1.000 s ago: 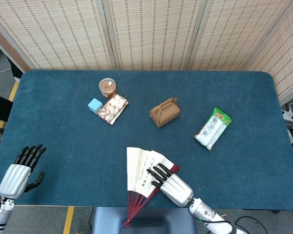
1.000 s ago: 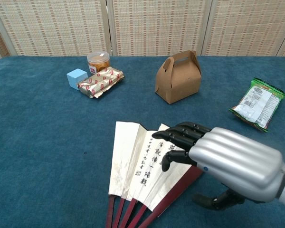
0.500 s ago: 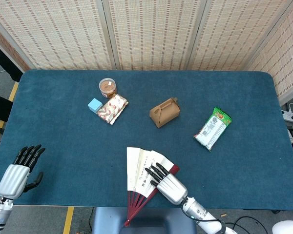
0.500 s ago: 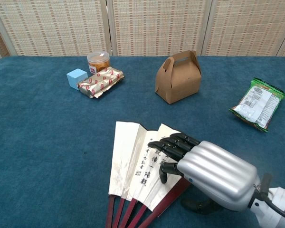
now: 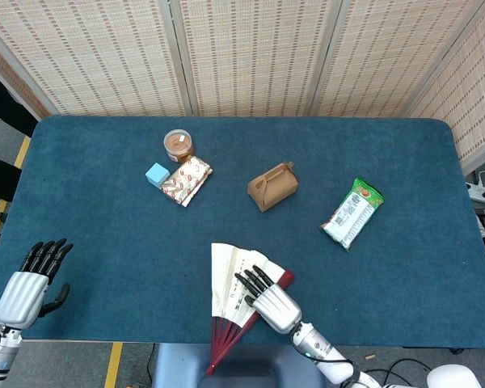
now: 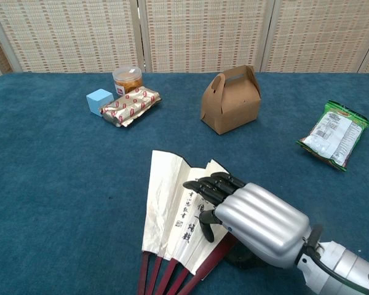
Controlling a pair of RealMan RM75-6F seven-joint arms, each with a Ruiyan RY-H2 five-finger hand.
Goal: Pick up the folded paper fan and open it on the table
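**Spreading the fan: press light, sweep sideways**

My right hand [image 6: 249, 215] is resting extended fingers [image 6: 210, 186] flat on the partly opened cream paper fan with dark red ribs [image 6: 169, 209], at the near edge of the blue table [image 6: 61, 184]; grasping nothing. My left hand [image 5: 28, 283] is hovering released, well apart. I judge fanning needs gentle downward pressure, pivot pinned.

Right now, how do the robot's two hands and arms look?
Both hands, left hand and right hand, have a ribbed silver shell over the back and black fingers. The right wrist is silver with a thin black cable along it.
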